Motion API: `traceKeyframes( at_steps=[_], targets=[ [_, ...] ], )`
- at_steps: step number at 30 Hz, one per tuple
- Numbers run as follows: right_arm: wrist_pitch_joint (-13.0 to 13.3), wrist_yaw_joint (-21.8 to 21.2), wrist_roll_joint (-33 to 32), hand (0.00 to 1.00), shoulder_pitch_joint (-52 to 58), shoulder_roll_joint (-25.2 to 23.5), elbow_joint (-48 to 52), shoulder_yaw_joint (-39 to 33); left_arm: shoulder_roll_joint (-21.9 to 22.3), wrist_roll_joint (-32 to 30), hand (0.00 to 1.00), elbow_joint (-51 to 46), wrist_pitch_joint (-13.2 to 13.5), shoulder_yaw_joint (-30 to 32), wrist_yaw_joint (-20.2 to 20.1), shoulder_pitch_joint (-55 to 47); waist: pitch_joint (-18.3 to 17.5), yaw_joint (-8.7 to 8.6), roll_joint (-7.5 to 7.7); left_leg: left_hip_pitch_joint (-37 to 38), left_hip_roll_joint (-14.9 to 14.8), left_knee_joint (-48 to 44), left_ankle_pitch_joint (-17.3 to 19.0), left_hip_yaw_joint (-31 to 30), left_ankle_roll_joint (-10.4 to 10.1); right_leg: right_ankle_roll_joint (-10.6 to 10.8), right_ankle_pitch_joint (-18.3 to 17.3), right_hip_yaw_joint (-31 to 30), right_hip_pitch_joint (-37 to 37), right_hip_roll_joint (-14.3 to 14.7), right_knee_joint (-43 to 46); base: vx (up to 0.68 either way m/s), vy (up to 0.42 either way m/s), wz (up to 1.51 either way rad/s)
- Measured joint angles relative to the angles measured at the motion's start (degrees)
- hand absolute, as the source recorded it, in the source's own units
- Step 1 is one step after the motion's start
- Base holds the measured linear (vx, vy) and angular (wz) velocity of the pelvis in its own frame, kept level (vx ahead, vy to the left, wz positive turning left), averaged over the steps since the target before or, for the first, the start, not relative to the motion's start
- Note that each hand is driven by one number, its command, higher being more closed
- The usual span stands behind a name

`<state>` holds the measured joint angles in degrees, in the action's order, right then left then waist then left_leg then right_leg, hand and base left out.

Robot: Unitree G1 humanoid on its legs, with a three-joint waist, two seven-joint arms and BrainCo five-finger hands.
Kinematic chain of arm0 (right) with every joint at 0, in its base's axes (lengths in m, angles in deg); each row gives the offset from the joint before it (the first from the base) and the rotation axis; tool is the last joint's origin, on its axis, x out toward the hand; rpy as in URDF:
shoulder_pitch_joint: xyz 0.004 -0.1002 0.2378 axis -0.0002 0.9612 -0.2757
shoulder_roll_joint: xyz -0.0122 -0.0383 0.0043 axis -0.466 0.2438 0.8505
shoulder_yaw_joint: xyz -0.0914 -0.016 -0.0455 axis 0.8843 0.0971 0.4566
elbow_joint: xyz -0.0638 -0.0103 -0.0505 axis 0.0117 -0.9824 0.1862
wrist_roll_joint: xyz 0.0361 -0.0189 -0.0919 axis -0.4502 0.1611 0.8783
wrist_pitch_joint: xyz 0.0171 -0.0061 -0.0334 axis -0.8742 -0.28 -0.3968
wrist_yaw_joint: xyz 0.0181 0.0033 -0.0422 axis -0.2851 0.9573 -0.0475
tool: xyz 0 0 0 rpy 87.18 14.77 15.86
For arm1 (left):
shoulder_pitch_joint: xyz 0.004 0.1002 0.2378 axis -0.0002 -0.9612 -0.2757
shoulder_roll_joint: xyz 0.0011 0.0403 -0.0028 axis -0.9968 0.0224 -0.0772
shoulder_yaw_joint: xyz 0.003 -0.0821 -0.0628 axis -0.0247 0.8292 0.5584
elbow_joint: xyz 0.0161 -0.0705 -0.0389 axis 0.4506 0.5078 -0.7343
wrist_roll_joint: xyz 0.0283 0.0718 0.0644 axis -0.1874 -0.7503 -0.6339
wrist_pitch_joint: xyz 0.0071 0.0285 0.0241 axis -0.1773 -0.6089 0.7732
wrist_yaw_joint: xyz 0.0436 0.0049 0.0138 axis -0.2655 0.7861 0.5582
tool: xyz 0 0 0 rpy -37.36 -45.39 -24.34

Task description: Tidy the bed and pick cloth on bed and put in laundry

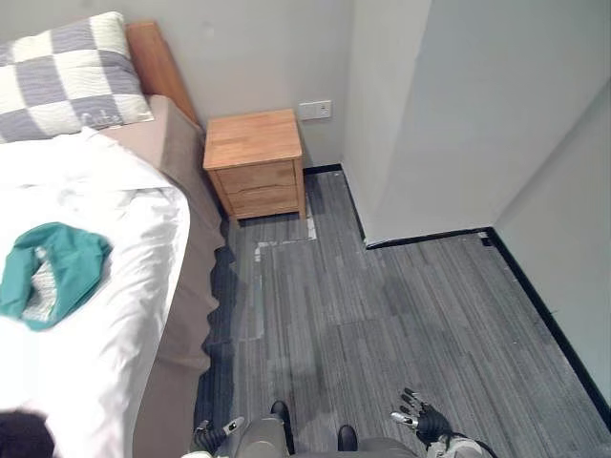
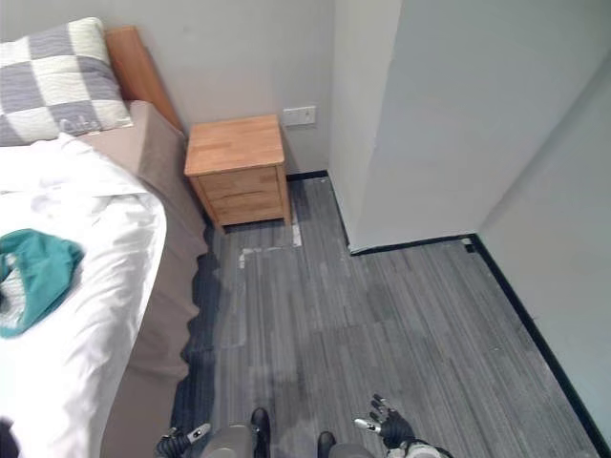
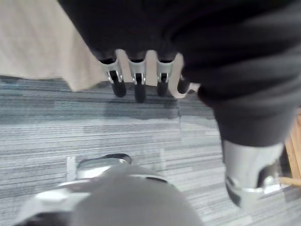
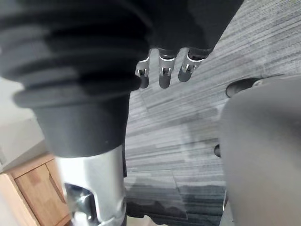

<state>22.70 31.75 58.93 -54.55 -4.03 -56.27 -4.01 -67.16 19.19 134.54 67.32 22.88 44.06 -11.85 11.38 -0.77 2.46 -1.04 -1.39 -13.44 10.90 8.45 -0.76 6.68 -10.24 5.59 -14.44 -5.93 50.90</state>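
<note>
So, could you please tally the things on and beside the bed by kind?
Checked pillow: 1
Teal cloth: 1
White duvet: 1
Wooden nightstand: 1
Dark item, kind unclear: 1
Total: 5

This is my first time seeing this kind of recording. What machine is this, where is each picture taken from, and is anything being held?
It is a two-legged humanoid robot with two fingered hands. The two wide pictures come from its head cameras, looking down; the close ones from its wrists. On the bed's white duvet lies a teal cloth, with a checkered pillow at the head and a wooden nightstand beside. The left hand and right hand hang low over the grey floor, fingers relaxed, holding nothing.
</note>
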Motion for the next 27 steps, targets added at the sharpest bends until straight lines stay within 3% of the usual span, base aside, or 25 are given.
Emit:
traceKeyframes(
  at_steps=[1,2,4,5,6,7,8,9,11,12,13,14,15,16,18,19,20,21,22,24,25,26,27],
  targets=[
    [-0.1,0.2,-0.5,0.0,0.7,-0.4,0.1,-0.2,-0.4,-0.1,0.0,0.0,-0.6,-0.4,0.1,0.0,0.3,-0.18,-0.08,3.0,0.1,1.0,0.3,0.0,0.9,-0.9,-1.4,0.7,-0.9,-0.9,2.1,0.45,0.217,0.3],
    [-0.4,0.3,-0.5,0.0,0.9,-0.7,0.1,-0.1,-0.4,-0.4,0.0,0.0,-1.0,-0.3,0.2,-0.5,0.2,-0.17,0.05,7.0,-0.2,2.1,1.4,-0.1,1.1,-1.3,-3.5,3.1,-0.3,-1.3,-2.2,0.4,0.166,0.16],
    [-0.8,0.3,-0.7,0.0,0.9,-0.7,0.1,-0.2,-0.5,-0.5,0.0,0.0,-1.1,0.0,0.3,-0.3,0.2,-0.09,-0.04,9.0,-0.7,2.5,2.8,-0.8,1.1,-1.6,-3.9,5.4,-0.1,-1.0,-10.1,0.41,0.111,0.2],
    [-1.3,0.3,-0.8,0.0,0.8,-0.5,0.1,-0.3,-0.6,-0.6,0.0,0.2,-1.7,0.7,0.5,0.1,0.3,-0.3,-0.38,10.3,-1.5,3.0,3.8,-1.8,1.0,-2.8,-2.1,7.2,-0.4,0.3,-21.1,0.55,0.057,0.38],
    [-1.7,0.2,-0.9,0.0,0.8,-0.4,0.1,-0.7,-0.5,-0.9,0.0,1.0,-2.4,1.1,0.8,0.6,0.5,-0.38,-0.68,11.7,-2.1,4.4,4.2,-2.7,0.8,-3.0,2.6,7.5,-0.5,2.3,-34.1,0.57,0.041,0.45],
    [-1.7,0.3,-0.9,0.0,0.9,-0.7,0.1,-1.0,-0.5,-1.1,0.0,1.1,-2.9,2.0,0.9,0.6,0.4,-0.63,-0.16,12.7,-1.8,5.7,4.2,-3.3,0.7,-1.6,5.9,7.1,-1.6,2.7,-41.1,0.69,-0.028,0.48],
    [-1.4,0.4,-1.2,0.0,0.8,-1.5,0.1,-1.8,-0.2,-1.2,0.0,1.7,-3.1,3.8,1.0,0.8,0.8,-0.83,0.86,14.5,-0.8,6.6,5.3,-4.2,-1.3,-0.3,8.6,5.4,-3.4,2.2,-43.7,0.72,-0.105,0.61],
    [-1.4,0.5,-1.3,0.0,0.7,-2.5,0.0,-3.0,0.3,-2.4,0.0,2.3,-3.3,6.5,1.3,0.2,1.0,-0.98,1.15,17.4,-0.8,6.6,6.5,-4.4,-2.9,-2.2,11.1,4.7,-2.4,1.9,-43.5,0.75,-0.137,0.62],
    [-1.5,0.7,-1.4,0.0,1.1,-2.2,-0.2,-4.0,1.6,-3.3,0.0,2.0,-3.2,10.1,1.6,-1.3,0.8,-1.33,0.29,20.1,-2.1,4.3,6.9,-4.7,-3.2,-7.0,15.5,5.5,-0.6,2.3,-40.4,0.55,-0.125,0.55],
    [-1.8,0.9,-1.3,0.0,0.9,-2.1,-0.4,-4.4,2.5,-3.2,0.0,2.0,-3.3,12.1,2.1,-2.1,0.2,-1.17,-0.3,17.3,-3.3,-4.4,6.8,-4.5,-3.3,-9.7,15.2,6.4,0.0,2.8,-38.2,0.75,-0.264,0.43],
    [-1.9,0.7,-1.2,0.0,0.6,-0.8,-0.3,-4.4,3.9,-3.0,0.0,1.8,-3.3,13.4,2.2,-2.9,-0.5,-0.65,-1.77,10.4,-6.1,-20.3,4.4,-4.1,-6.2,-10.6,12.7,7.4,2.6,4.6,-38.5,0.6,-0.24,0.26],
    [-2.0,0.6,-1.1,0.0,0.5,-0.2,-0.3,-4.3,4.7,-2.9,0.0,1.8,-3.3,13.8,2.2,-3.2,-0.5,-0.4,-2.73,6.8,-8.0,-27.7,1.2,-4.0,-6.4,-11.4,12.0,7.7,4.5,5.8,-39.9,0.67,-0.2,-0.08],
    [-2.2,0.4,-0.6,0.0,0.1,0.8,-0.6,-4.3,6.3,-2.4,0.0,2.2,-3.3,13.7,1.9,-4.4,-0.4,0.75,-4.77,0.5,-12.3,-41.9,-6.3,-2.8,-5.5,-12.5,11.3,6.9,9.1,8.9,-43.8,0.44,-0.055,-0.27],
    [-2.2,0.4,-0.5,0.0,-0.6,1.1,-1.4,-4.5,6.9,-1.8,0.0,2.6,-3.4,13.8,1.7,-4.6,-0.2,1.08,-5.43,-1.6,-13.1,-45.4,-3.5,-2.3,-4.4,-13.2,10.7,6.5,10.8,9.2,-44.6,0.64,-0.088,-0.35],
    [-2.3,0.3,-0.2,0.0,-2.1,1.1,-2.9,-5.3,7.2,-0.5,0.0,2.7,-3.5,13.7,1.2,-4.8,0.7,1.41,-4.33,-5.5,-11.9,-44.3,1.5,0.7,-3.4,-13.1,9.1,5.7,15.3,8.3,-46.8,0.5,-0.073,-0.13],
    [-2.2,0.3,0.1,0.0,-3.1,1.1,-2.6,-5.3,7.3,0.5,0.0,1.9,-3.3,13.6,1.1,-4.8,0.9,1.63,-3.73,-7.9,-9.6,-37.5,3.5,3.7,-3.6,-12.5,7.4,5.4,17.9,6.6,-47.5,0.47,-0.042,-0.06],
    [-2.1,0.3,0.3,0.0,-3.3,1.1,-2.2,-5.3,7.2,0.8,0.0,1.8,-3.1,13.4,1.0,-4.8,0.9,1.81,-3.67,-9.0,-8.1,-31.3,3.6,5.7,-3.7,-12.0,6.5,5.5,18.7,5.6,-47.5,0.62,-0.003,0.0],
    [-1.7,0.3,1.5,0.0,-3.3,1.1,-1.8,-5.3,7.2,1.7,0.0,1.3,-2.6,11.9,1.0,-4.8,0.6,2.12,-4.02,-8.9,-6.9,-17.0,1.2,13.9,-3.6,-10.6,5.1,6.9,20.7,4.6,-48.3,0.43,0.03,0.14],
    [-1.7,0.3,1.9,0.0,-3.2,1.2,-1.6,-5.2,7.2,1.9,0.0,1.2,-2.4,11.5,1.1,-4.8,0.3,2.16,-4.36,-8.8,-7.1,-11.8,-0.9,18.4,-3.1,-10.4,4.9,8.0,21.7,4.6,-49.1,0.44,0.032,0.44],
    [-1.8,0.8,2.0,0.0,-2.6,1.1,0.1,-5.2,7.2,2.3,0.0,0.8,-2.2,10.6,1.2,-4.4,-0.3,2.15,-5.03,-8.9,-7.7,-2.4,-5.6,32.3,0.8,-8.6,3.4,12.7,24.3,5.0,-51.2,0.42,0.063,0.93],
    [-1.3,1.3,2.1,0.0,-2.6,1.3,1.9,-5.2,6.8,2.4,0.0,1.0,-2.5,10.1,1.2,-4.3,-1.4,2.01,-4.91,-8.8,-6.5,2.9,-7.5,38.2,5.0,-6.6,1.0,16.5,27.0,5.7,-51.4,0.57,0.116,1.33],
    [-0.6,1.6,2.1,0.0,-2.7,1.1,2.8,-5.2,6.3,2.4,0.0,1.0,-3.2,10.1,1.1,-4.3,-1.9,2.01,-4.0,-8.7,-4.6,4.1,-7.4,37.7,10.6,-4.7,-0.4,18.4,27.7,4.9,-50.0,0.68,0.162,1.47],
    [0.6,2.0,3.5,0.0,-3.1,1.3,4.4,-4.8,5.9,2.7,0.0,1.1,-3.7,9.8,1.2,-4.4,-3.3,2.36,-2.72,-8.0,-2.5,5.4,-7.2,35.9,10.9,-1.3,-2.6,20.2,25.7,2.5,-43.8,0.45,0.117,0.89]
  ],
)
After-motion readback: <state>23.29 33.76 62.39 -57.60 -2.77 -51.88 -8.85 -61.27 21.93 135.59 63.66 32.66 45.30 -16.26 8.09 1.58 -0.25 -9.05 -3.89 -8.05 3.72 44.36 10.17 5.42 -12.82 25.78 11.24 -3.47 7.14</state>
